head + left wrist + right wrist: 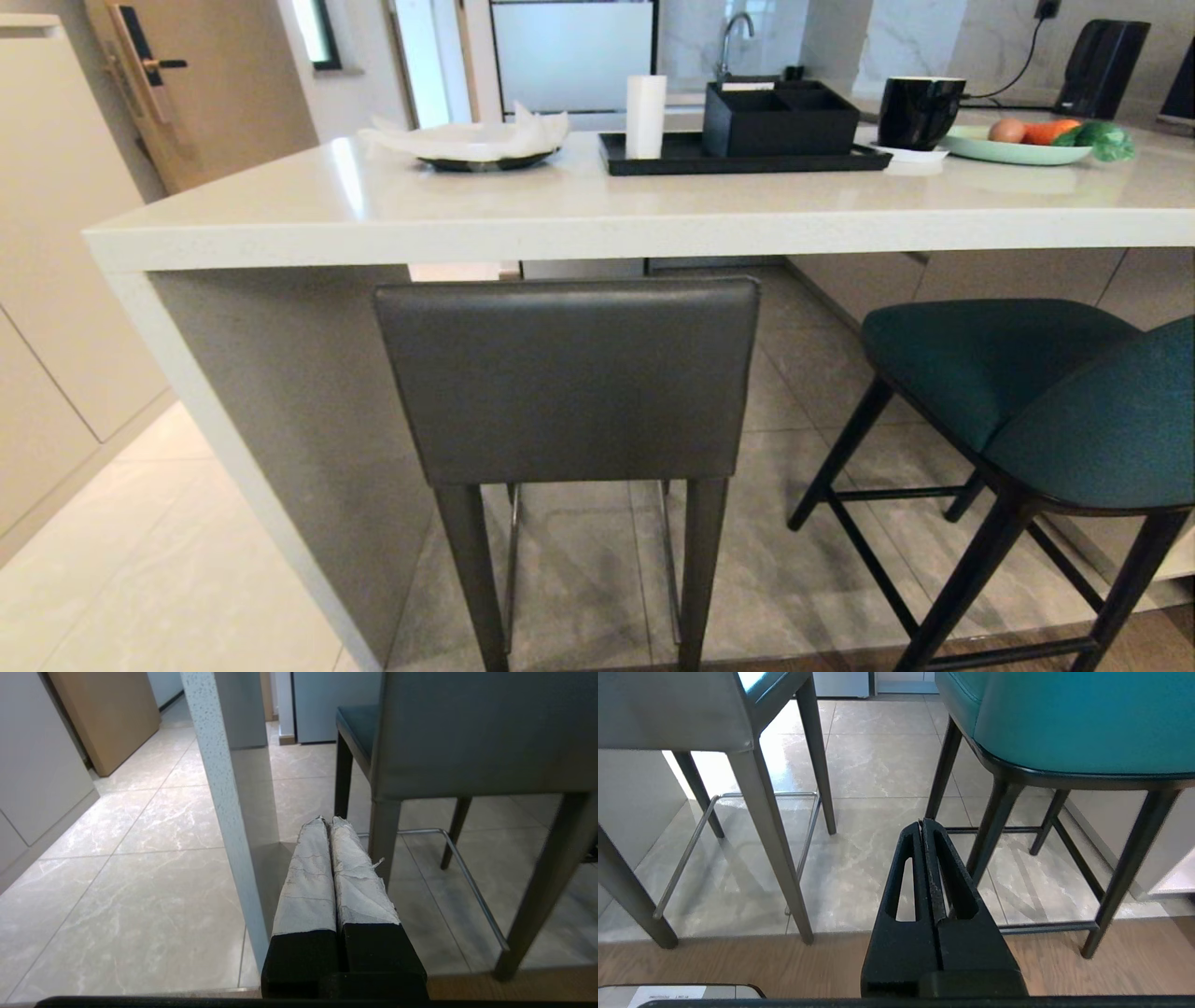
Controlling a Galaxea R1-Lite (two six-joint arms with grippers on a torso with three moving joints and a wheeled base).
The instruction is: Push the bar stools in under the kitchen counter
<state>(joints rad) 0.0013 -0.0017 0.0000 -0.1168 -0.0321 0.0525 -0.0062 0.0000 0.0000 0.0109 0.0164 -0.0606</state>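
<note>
Both stools stand at the tabletop [560, 219] — grey stool [569, 378] by its end panel, teal stool [1027, 392] beside — left tool [327, 823] and right tool [921, 825] clenched, empty.

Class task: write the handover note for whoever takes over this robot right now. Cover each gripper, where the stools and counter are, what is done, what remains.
Left gripper: shut, empty, low beside the counter's end panel.
Right gripper: shut, empty, low in front of the gap between the two stools.
Grey stool: facing the kitchen counter, its back out in front of the counter edge.
Teal stool: to the right, angled, also standing out from the counter.
Done: nothing visibly; neither gripper touches a stool.
Left: push both stools in under the counter.
</note>
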